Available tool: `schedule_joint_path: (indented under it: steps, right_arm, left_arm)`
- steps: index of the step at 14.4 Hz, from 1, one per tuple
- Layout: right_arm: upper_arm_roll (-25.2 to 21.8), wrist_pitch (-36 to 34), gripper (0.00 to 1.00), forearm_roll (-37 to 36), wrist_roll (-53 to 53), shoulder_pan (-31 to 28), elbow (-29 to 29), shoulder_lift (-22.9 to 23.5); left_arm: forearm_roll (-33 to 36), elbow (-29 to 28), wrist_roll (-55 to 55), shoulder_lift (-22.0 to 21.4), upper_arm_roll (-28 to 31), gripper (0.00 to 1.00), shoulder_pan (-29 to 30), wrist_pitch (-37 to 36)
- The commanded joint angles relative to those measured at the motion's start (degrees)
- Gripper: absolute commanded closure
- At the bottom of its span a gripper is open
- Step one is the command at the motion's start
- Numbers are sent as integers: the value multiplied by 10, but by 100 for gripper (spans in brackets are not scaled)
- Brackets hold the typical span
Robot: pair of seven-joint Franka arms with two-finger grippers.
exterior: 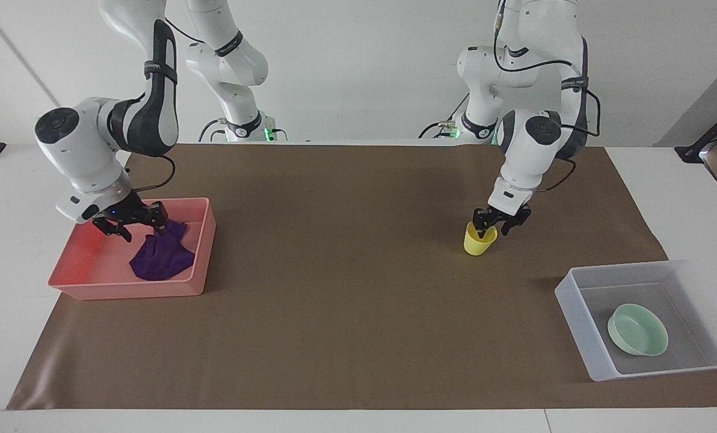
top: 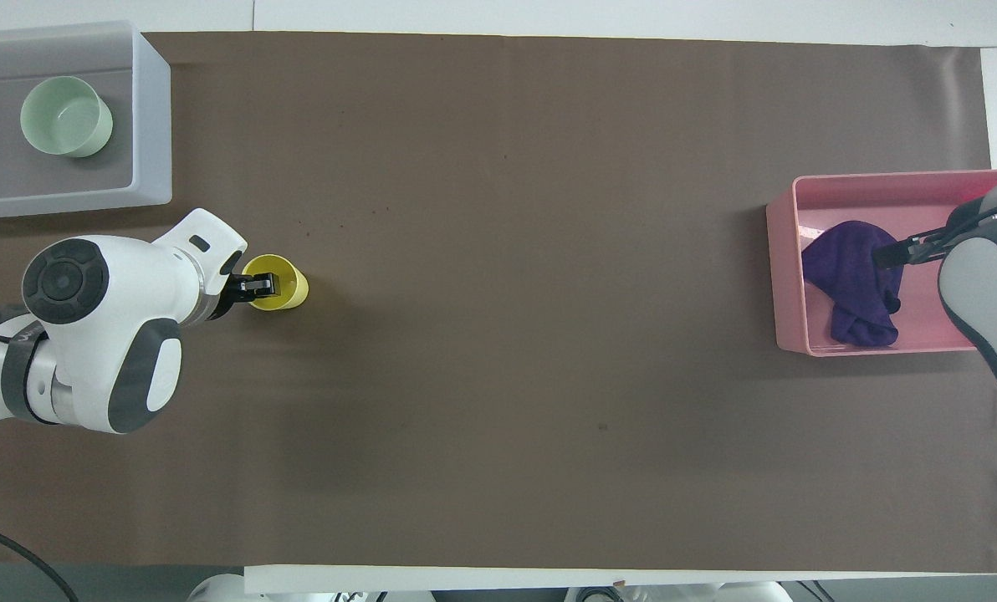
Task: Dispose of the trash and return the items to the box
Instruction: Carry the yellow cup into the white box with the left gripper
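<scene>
The purple rag (exterior: 161, 260) lies slumped in the pink tray (exterior: 124, 290) at the right arm's end; it also shows in the overhead view (top: 850, 284). My right gripper (exterior: 131, 221) is open just above the rag's top edge, over the tray (top: 787, 276). The yellow cup (exterior: 477, 243) stands upright on the brown mat. My left gripper (exterior: 492, 227) is open at the cup's rim, one finger inside and one outside; it covers part of the cup (top: 289, 288) in the overhead view. The mint-green bowl (exterior: 637, 329) sits in the clear box (exterior: 575, 304).
The box (top: 151, 109) stands at the left arm's end, farther from the robots than the cup. The brown mat (exterior: 346, 288) covers the table between tray and box. The left arm's elbow (top: 97, 334) hangs over the mat beside the cup.
</scene>
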Motion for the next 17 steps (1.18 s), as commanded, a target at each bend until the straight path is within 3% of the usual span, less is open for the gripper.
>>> schedule_joint_path:
  steps: [1, 3, 4, 5, 6, 8, 10, 12, 14, 17]
  right_arm:
    - [8, -92, 0, 3, 16, 8, 76, 2]
    - [9, -152, 0, 3, 56, 28, 130, 10]
    - [9, -179, 0, 3, 74, 40, 152, 10]
    - [9, -201, 0, 4, 88, 51, 171, 13]
    - [9, -225, 0, 3, 108, 66, 193, 17]
    - [9, -266, 0, 4, 138, 79, 223, 17]
    - [9, -305, 0, 9, 153, 92, 250, 8]
    - [9, -354, 0, 8, 167, 95, 289, 9]
    - [10, -375, 0, 9, 167, 96, 295, -3]
    - [10, -392, 0, 10, 162, 96, 288, -18]
  left_arm:
    - [9, -14, -8, -11, 7, 100, -2, 13]
    - [9, -4, -17, -8, 7, 100, 0, 11]
    - [6, 29, -21, 1, 7, 100, 1, -1]
    - [3, 86, -22, 9, 11, 100, 12, -59]
    - [2, 161, -21, 21, 11, 100, 31, -128]
    - [-3, 357, -16, 97, 13, 100, 68, -275]
    - [3, 503, 12, 173, 13, 100, 131, -357]
    - [-8, 571, 77, 238, 12, 100, 190, -354]
    - [-46, 649, 94, 324, 5, 100, 252, -304]
    - [-51, 648, 101, 373, 7, 100, 258, -224]
